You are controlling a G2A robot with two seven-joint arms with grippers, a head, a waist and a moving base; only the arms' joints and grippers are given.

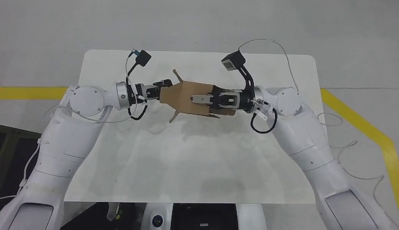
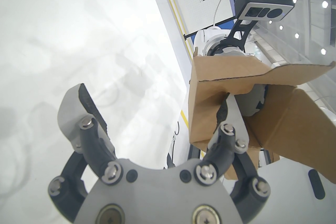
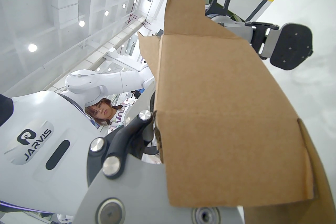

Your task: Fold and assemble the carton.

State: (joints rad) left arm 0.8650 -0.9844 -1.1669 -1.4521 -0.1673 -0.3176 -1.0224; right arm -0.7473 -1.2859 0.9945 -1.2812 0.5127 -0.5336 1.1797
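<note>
From the top view, the brown corrugated cardboard carton (image 1: 184,96) hangs between the two arms, with the middle of the white bench (image 1: 187,167) beneath it. The left end effector (image 1: 167,86) sits at one end of the carton and the right end effector (image 1: 206,98) at the other, one pale finger laid along the carton's upper face. The risk, as I judge it, is that the carton hangs from a single grip and could swing or slide out if pushed off-centre. Loose flaps splay out at the carton's left-arm end.

In the left wrist view, the left end effector is spread wide and holds nothing. One finger (image 2: 78,109) stands well clear of the carton. The other finger (image 2: 235,117) is tucked against the edge of a flap. If that finger drives further in, it could snag the board and crumple or tear it along the perforated crease. The carton here is a half-opened sleeve, with one flap bent outward.

In the right wrist view, the right end effector appears clamped on a wall of the carton. One finger (image 3: 143,117) presses the outer face and its partner is hidden behind the board. The board is plain and clean, its score lines are crisp and its end flaps are unfolded. These flaps would likely spring back if released early.
</note>
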